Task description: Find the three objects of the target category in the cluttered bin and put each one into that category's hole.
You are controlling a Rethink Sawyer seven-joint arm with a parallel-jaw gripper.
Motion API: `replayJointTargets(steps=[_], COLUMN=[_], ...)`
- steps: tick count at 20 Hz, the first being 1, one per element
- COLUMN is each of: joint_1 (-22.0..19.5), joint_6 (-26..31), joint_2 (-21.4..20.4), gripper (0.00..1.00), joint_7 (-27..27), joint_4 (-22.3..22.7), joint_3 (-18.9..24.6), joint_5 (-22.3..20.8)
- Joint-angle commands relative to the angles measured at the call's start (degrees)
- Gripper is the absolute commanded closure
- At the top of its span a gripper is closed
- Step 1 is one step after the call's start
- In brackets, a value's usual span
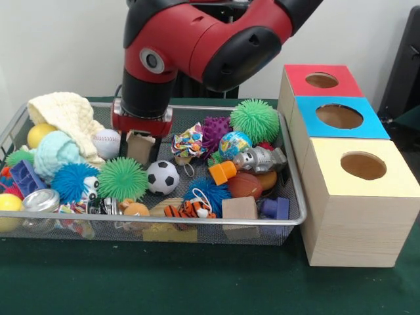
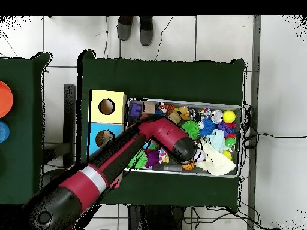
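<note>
Bench: we see a dark green cloth [image 1: 197, 289] covering it, nearest the front camera.
Cluttered bin: our wire-mesh basket [image 1: 164, 220] sits on the bench's left and middle in the front view, just beside the boxes, packed with toys.
Near row of the bin: we note a yellow ball [image 1: 8, 203] at the left rim, a tiger toy [image 1: 187, 210], a wooden block [image 1: 239, 209] and a purple block [image 1: 275, 208].
Middle row: we find a blue spiky ball [image 1: 71, 180], a green spiky ball [image 1: 122, 178], a soccer ball [image 1: 162, 177], a brown ball [image 1: 244, 186] and a silver robot figure [image 1: 259, 159].
Far row: we see a cream knitted cloth [image 1: 65, 115], a baseball [image 1: 106, 143], a purple spiky ball [image 1: 215, 131] and a larger green spiky ball [image 1: 254, 120].
Boxes: we count three in a row at the bin's right, the yellow-topped box [image 1: 357, 197] nearest, then the blue-topped box [image 1: 338, 118], then the red-topped box [image 1: 321, 80], each with a round hole on top.
Pincer: ours [image 1: 139, 147] is down inside the bin at its far side, beside the baseball, with a brownish cardboard-like piece [image 1: 140, 146] at its tips; we cannot tell whether the fingers are spread or pinching it.
Arm: our red and black arm [image 2: 120, 159] reaches over the bin from the base.
</note>
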Motion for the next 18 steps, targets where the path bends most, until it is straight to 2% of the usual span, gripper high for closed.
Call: replayJointTargets(steps=[1,4,7,13,18], joint_1=[0.42,-0.11,-0.70,-2.33,-2.40], joint_6=[-18.15,-23.27,-25.56,-25.17,-24.07], joint_2=[-2.12,-2.11,-1.59,0.01,0.81], gripper=[0.00,0.00,0.00,0.00,0.00], joint_7=[20.54,24.54,25.52,25.39,27.05], joint_4=[0.25,-3.89,-6.92,-11.27,-12.50], joint_3=[-0.03,-1.16,-2.29,-3.04,-3.47], joint_5=[-4.76,-6.41,-7.13,-5.55,-4.03])
